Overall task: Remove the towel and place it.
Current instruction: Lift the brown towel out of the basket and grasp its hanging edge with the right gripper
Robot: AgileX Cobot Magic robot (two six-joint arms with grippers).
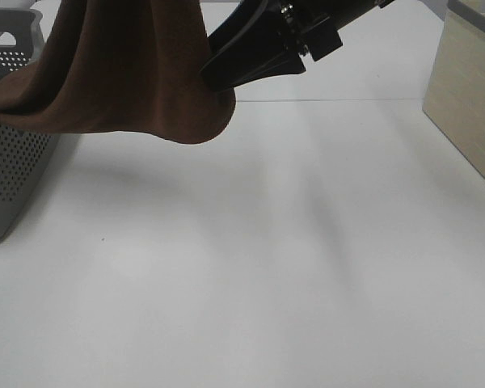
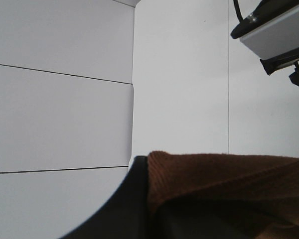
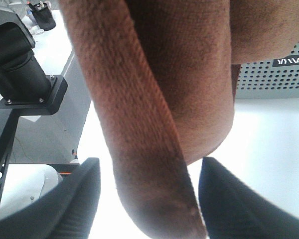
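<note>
Right fingers (image 3: 65, 199) stand spread on either side of a hanging towel (image 3: 154, 74) fold; left fingers (image 2: 124, 209) are clamped on the cloth.

From the high camera, the reddish-brown towel (image 1: 121, 65) hangs at 11 o'clock. Its 9 o'clock side hangs in front of the grey perforated basket (image 1: 8, 162). Its rounded lowest fold sags above the white counter (image 1: 267, 267) and casts a soft shadow there. The black right fingers (image 1: 242, 65) reach in from 12 o'clock, and their tips meet the towel's 3 o'clock edge. The right wrist camera shows a thick fold between the two parted fingers, not pinched, with the basket (image 3: 269, 74) behind. The left wrist camera shows the towel (image 2: 224, 174) bunched against a dark finger. A beige box (image 1: 469, 89) sits at 2 o'clock, well apart from the towel.
</note>
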